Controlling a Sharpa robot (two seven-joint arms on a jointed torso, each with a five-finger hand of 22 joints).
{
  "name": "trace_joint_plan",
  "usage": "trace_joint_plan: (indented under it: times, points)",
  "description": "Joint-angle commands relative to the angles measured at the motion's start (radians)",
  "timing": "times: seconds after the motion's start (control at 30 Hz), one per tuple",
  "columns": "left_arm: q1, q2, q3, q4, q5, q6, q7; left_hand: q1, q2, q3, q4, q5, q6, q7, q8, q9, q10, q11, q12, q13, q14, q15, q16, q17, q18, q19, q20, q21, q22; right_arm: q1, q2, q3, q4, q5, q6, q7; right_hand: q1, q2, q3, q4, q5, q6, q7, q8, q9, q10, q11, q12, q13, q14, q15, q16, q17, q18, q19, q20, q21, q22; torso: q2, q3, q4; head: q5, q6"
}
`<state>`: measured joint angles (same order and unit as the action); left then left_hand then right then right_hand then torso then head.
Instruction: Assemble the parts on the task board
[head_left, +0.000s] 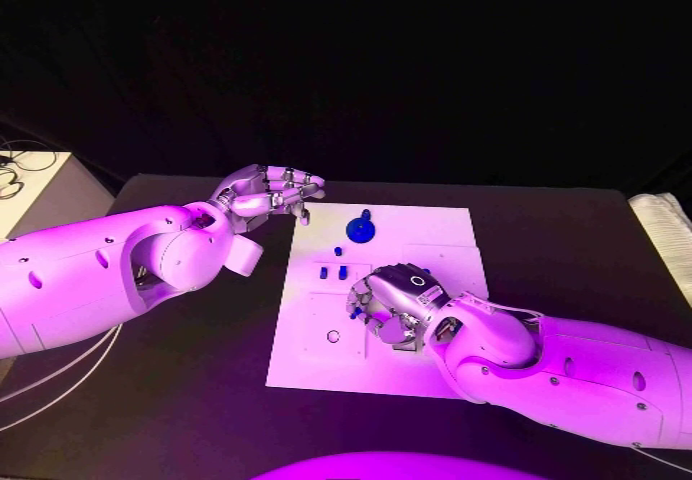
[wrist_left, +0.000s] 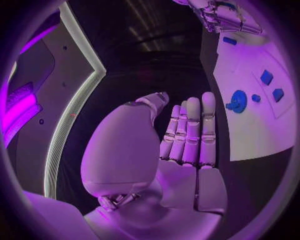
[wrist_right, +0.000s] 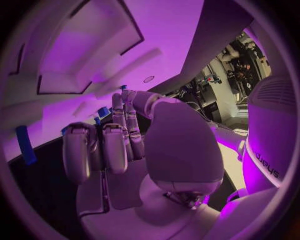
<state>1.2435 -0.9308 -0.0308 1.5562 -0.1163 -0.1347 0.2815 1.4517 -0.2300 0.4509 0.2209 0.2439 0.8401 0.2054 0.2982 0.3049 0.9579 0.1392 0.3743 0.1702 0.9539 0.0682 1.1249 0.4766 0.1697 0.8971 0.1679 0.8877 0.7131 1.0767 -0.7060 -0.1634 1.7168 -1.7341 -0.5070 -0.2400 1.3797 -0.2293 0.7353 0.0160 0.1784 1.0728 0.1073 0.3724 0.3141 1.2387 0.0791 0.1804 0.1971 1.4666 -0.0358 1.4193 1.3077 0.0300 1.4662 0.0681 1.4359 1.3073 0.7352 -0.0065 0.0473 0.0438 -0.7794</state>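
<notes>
The white task board (head_left: 433, 235) lies in the middle of the black table. A round blue part (head_left: 361, 230) sits near its far edge, and two small blue parts (head_left: 333, 271) stand side by side at mid-left. My right hand (head_left: 392, 303) hangs over the board's middle with its fingers curled down. A small blue piece (head_left: 353, 312) lies at its fingertips, and I cannot tell whether it is held. My left hand (head_left: 271, 193) hovers off the board's far-left corner. The left wrist view shows its fingers (wrist_left: 190, 132) straight and holding nothing, and beyond them the round part (wrist_left: 238, 101).
A round hole (head_left: 333, 336) marks the board's near-left area. A pale cloth-like thing (head_left: 669, 235) lies at the table's right edge. A light box with cables (head_left: 36, 185) stands off the table's left side.
</notes>
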Motion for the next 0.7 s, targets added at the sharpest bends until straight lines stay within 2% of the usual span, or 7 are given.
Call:
trace_joint_plan:
  times: [0.03,0.57,0.7]
  points:
    - [0.0,0.001,0.001,0.002,0.004,0.011,0.005,0.005,-0.002,-0.002,0.0,-0.001,-0.005,0.001,-0.006,-0.001,-0.007,0.003,-0.004,-0.001,0.001,0.004,-0.006,0.001,0.013,0.005,-0.001,0.005,0.001,-0.001,0.004,-0.001,-0.001,-0.037,0.036,-0.022,-0.004,0.007,0.002,-0.002,0.003,0.007,0.001,0.004,0.001,0.052,-0.042,0.001,0.001,0.054,-0.004,0.003,0.022,0.001,0.058,-0.006,-0.003,0.192,0.0,0.0001,0.0,-0.001,0.0]
    - [0.0,-0.002,0.001,0.004,0.004,0.012,0.002,0.005,-0.002,-0.002,0.0,-0.001,-0.005,0.001,-0.006,-0.001,-0.007,0.003,-0.004,-0.001,0.001,0.004,-0.006,0.001,0.013,0.005,-0.001,0.005,0.001,-0.002,0.02,-0.002,0.005,-0.073,0.063,-0.047,-0.01,0.006,0.0,-0.004,0.002,0.006,0.002,0.004,0.003,0.052,-0.041,-0.002,0.001,0.054,-0.003,0.002,0.02,0.001,0.058,-0.006,-0.004,0.191,0.0,0.0001,-0.0004,-0.002,-0.003]
    - [0.0,-0.003,0.001,0.004,0.004,0.012,0.001,0.005,-0.002,-0.002,0.0,-0.001,-0.005,0.001,-0.006,-0.001,-0.007,0.003,-0.004,-0.001,0.001,0.004,-0.006,0.001,0.013,0.005,-0.001,0.005,0.001,-0.002,0.021,-0.003,0.004,-0.067,0.071,-0.037,-0.045,-0.005,-0.031,-0.006,-0.003,-0.013,0.009,-0.006,0.006,0.035,-0.035,-0.023,-0.002,0.053,0.003,-0.001,0.014,0.003,0.054,-0.001,-0.014,0.187,0.0,-0.0002,-0.0008,-0.002,-0.004]
